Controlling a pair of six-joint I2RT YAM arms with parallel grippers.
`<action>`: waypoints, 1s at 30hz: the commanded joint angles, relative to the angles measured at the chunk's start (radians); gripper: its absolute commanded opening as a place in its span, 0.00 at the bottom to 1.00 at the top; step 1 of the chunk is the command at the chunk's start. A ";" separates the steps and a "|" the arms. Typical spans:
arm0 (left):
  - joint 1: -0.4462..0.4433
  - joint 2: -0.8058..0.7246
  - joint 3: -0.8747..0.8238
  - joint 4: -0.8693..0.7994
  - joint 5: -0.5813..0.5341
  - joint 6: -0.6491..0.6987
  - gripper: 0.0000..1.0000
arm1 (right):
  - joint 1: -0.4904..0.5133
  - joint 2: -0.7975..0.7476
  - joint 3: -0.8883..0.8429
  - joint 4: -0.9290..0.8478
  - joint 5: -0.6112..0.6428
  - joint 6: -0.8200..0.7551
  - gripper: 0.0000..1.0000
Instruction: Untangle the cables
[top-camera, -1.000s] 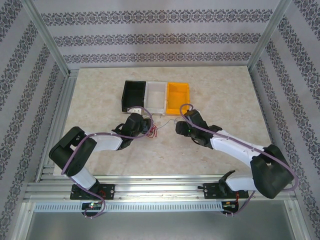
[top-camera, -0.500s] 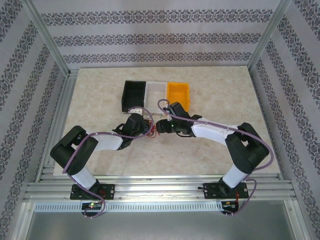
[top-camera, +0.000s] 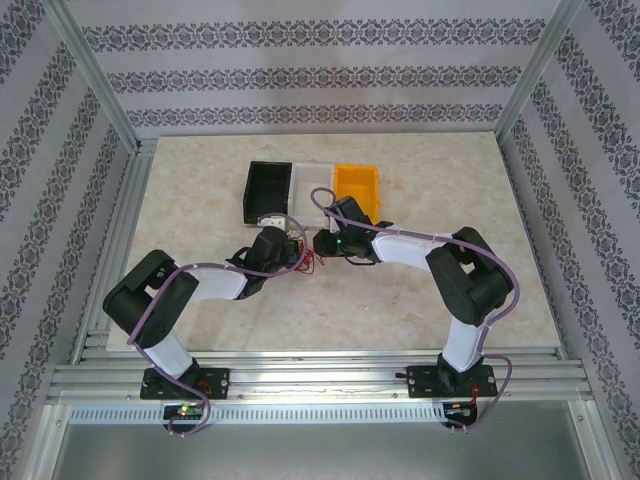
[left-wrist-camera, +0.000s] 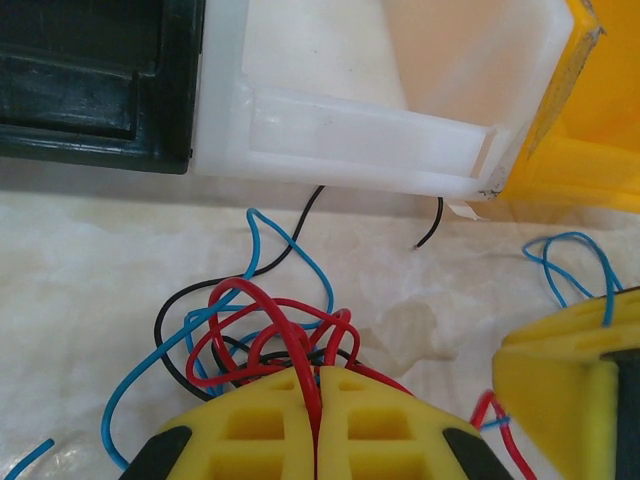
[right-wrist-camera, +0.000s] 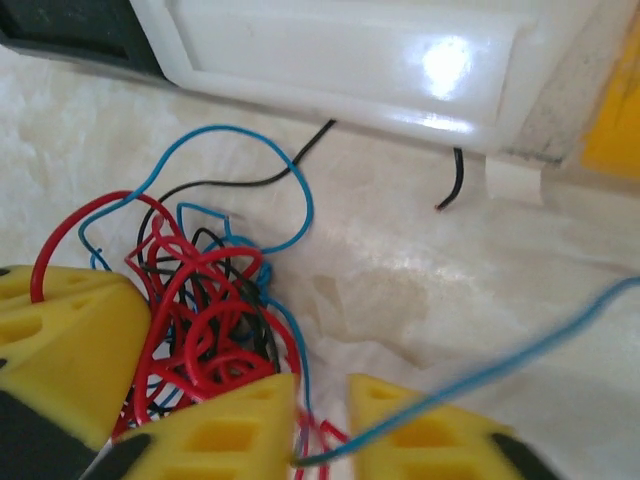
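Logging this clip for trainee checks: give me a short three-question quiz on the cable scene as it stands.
1. True or false: the left gripper is shut on a red strand of the cables.
2. Relative to the bins, the cables lie: A inside one; B on the table, on the arms' side; C beyond them.
3. In the right wrist view, what colour strand runs into the gap between the right gripper fingertips?
Key: 1 true; 2 B; 3 blue.
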 joint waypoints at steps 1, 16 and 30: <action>0.007 0.026 0.001 -0.066 0.010 -0.012 0.00 | -0.017 0.016 0.027 0.026 0.041 0.026 0.07; 0.095 -0.095 -0.167 -0.045 -0.251 -0.352 0.00 | -0.164 -0.240 -0.227 -0.051 0.291 0.171 0.00; 0.144 -0.283 -0.188 -0.317 -0.465 -0.412 0.00 | -0.338 -0.433 -0.392 -0.148 0.434 0.246 0.00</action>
